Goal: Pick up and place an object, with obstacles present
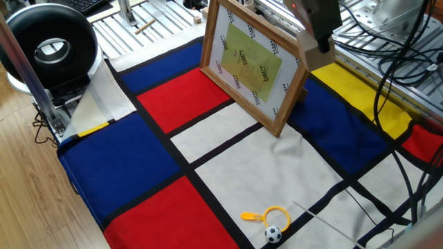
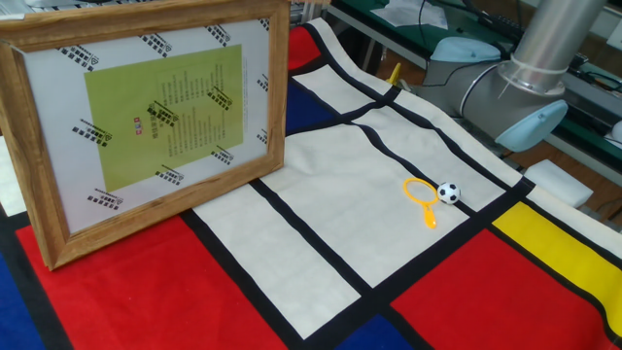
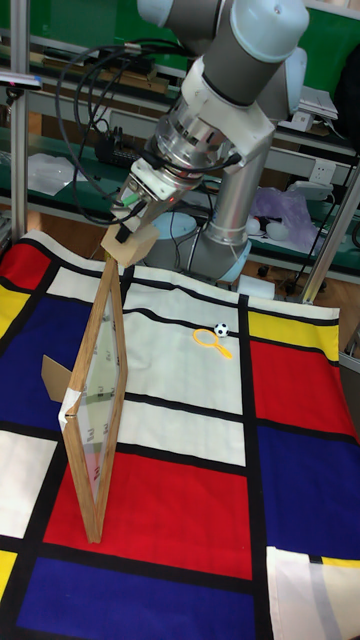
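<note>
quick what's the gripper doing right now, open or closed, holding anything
Gripper: shut on the wooden cube, held in the air just above the top edge of the picture frame.

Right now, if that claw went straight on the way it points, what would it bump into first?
Probably the top edge of the picture frame: the gripper, holding the wooden cube, points down just above it. Depth is unclear.

Gripper fingertips hiding behind wooden cube; jaw state unreadable. Picture frame running off left edge in other fixed view. Printed text too small.
</note>
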### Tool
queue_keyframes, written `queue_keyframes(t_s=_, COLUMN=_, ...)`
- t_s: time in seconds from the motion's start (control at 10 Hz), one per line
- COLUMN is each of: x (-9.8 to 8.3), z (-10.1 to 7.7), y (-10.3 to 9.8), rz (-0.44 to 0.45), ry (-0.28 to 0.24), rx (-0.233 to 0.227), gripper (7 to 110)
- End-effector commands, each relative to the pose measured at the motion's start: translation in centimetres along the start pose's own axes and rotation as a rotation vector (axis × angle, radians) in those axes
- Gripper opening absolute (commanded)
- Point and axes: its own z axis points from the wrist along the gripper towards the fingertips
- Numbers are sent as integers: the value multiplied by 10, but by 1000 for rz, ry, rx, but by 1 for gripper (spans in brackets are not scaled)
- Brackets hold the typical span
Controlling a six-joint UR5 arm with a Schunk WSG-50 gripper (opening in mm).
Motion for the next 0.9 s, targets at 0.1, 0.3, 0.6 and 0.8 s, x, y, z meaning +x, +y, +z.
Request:
queue_keyframes(t_s=0.1, x=-12, z=-2, y=13, rz=40, ry=-55, rx=-78, gripper=7)
queue_keyframes(t_s=0.3, x=-21, z=-4, y=18, rz=65, ry=-96, rx=-115, gripper=7)
queue_keyframes(t_s=0.6, x=-35, z=-7, y=18, rz=80, ry=-158, rx=-134, gripper=7)
queue_keyframes(t_s=0.8, x=-41, z=-9, y=13, rz=76, ry=-192, rx=-121, gripper=7)
